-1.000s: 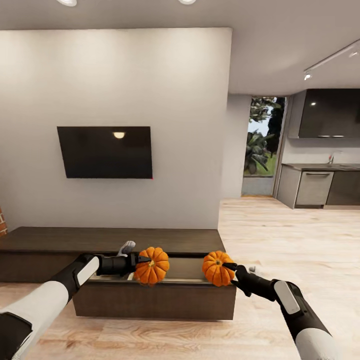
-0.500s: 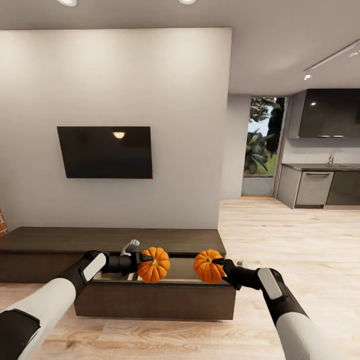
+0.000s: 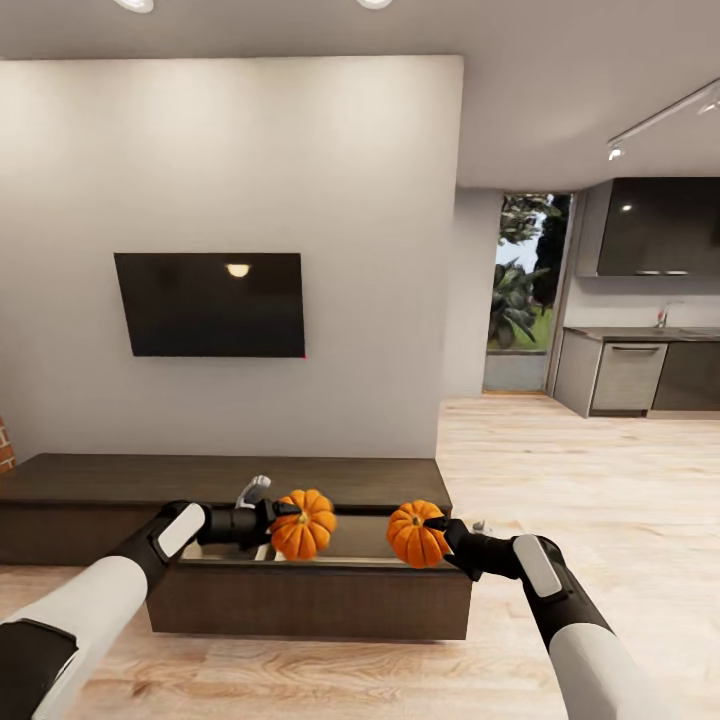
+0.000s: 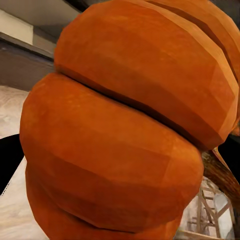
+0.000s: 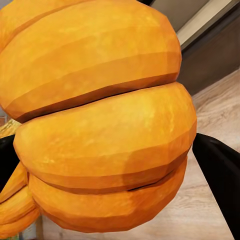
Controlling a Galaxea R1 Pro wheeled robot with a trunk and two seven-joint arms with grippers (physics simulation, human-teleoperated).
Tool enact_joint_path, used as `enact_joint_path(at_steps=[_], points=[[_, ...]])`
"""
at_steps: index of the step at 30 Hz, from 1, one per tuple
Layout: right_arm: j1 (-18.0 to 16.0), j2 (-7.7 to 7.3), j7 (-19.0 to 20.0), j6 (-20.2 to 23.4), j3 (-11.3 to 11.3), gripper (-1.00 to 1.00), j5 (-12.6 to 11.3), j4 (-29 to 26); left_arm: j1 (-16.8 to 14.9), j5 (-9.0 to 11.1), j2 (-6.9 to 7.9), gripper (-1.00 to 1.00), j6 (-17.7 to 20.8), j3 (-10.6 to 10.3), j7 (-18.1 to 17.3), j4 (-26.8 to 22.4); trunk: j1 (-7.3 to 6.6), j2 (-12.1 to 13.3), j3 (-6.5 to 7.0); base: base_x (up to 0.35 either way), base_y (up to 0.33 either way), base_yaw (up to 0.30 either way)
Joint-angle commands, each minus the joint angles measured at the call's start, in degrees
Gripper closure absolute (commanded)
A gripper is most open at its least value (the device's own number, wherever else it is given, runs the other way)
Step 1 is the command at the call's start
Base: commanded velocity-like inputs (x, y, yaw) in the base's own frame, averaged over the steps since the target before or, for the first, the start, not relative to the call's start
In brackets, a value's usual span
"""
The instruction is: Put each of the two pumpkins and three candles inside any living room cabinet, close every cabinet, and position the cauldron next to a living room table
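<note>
Two orange ribbed pumpkins hang over the pulled-out front of the dark-brown cabinet point(image 3: 300, 600). My left gripper point(image 3: 282, 522) is shut on the left pumpkin point(image 3: 304, 524), whose ribs bulk large in the left wrist view point(image 4: 125, 130). My right gripper point(image 3: 437, 532) is shut on the right pumpkin point(image 3: 416, 534), seen close up in the right wrist view point(image 5: 105, 120). Both pumpkins are held above the open compartment, a hand's width apart. Candles, cauldron and table are out of view.
A black television point(image 3: 210, 304) hangs on the pale wall above the cabinet. To the right, wooden floor point(image 3: 560, 470) runs toward a kitchen with grey units point(image 3: 640, 375) and a glass door point(image 3: 525, 290). A brick edge point(image 3: 5, 445) shows at far left.
Both arms have shifted: the right pumpkin moved left and slightly up, the left pumpkin rose a little over the open compartment. The grips are unchanged.
</note>
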Motion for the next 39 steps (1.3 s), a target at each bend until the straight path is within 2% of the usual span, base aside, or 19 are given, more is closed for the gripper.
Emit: enact_joint_path(at_steps=[1,2,3,5,6,8,10,14,21,33,39], points=[[-0.06,0.08,0.05,0.34,-0.37,1.0,0.06,-0.05,-0.04,0.31,-0.02,1.0,0.18,0.58,0.57,-0.01,0.0,-0.05,-0.08,0.0,0.0,0.0],[-0.06,0.09,0.05,0.34,-0.39,1.0,0.06,-0.05,-0.02,0.32,-0.07,1.0,0.19,1.6,1.43,-0.01,0.0,-0.05,-0.08,0.0,0.0,0.0],[-0.06,0.12,0.05,0.34,-0.41,1.0,0.06,-0.05,0.02,0.32,-0.15,1.0,0.2,4.07,3.2,-0.05,0.0,-0.05,-0.08,0.0,0.0,0.0],[-0.06,0.13,0.05,0.34,-0.42,1.0,0.06,-0.05,0.06,0.32,-0.18,1.0,0.17,6.76,4.76,-0.07,0.0,-0.05,-0.08,0.0,0.0,0.0],[-0.06,0.11,0.05,0.34,-0.43,1.0,0.06,-0.05,0.09,0.28,-0.15,1.0,0.17,9.32,5.85,-0.07,0.0,-0.05,-0.08,0.0,0.0,0.0],[-0.06,0.09,0.05,0.34,-0.43,1.0,0.06,-0.05,0.13,0.24,-0.08,1.0,0.19,12.03,6.76,-0.11,0.0,-0.05,-0.08,0.0,0.0,0.0],[-0.06,0.08,0.06,0.34,-0.46,1.0,0.05,-0.05,0.17,0.14,0.0,1.0,0.24,13.41,7.1,-0.14,0.0,-0.05,-0.08,0.0,0.0,0.0],[-0.06,0.07,0.06,0.34,-0.5,1.0,0.05,-0.05,0.21,0.01,0.14,1.0,0.3,14.42,7.18,-0.48,0.0,-0.05,-0.08,0.0,0.0,0.0],[-0.06,0.07,0.06,0.34,-0.52,1.0,0.05,-0.05,0.22,-0.1,0.19,1.0,0.35,14.53,7.07,-0.58,0.0,-0.05,-0.08,0.034,0.0,0.0],[-0.06,0.07,0.06,0.34,-0.53,1.0,0.05,-0.05,0.22,-0.12,-0.06,1.0,0.45,14.18,6.65,-0.6,0.0,-0.05,-0.08,0.279,-0.006,0.0],[-0.06,0.08,0.06,0.34,-0.53,1.0,0.05,-0.05,0.22,-0.12,-0.16,1.0,0.47,14.16,6.57,-0.67,0.0,-0.05,-0.08,0.143,-0.069,0.0]])
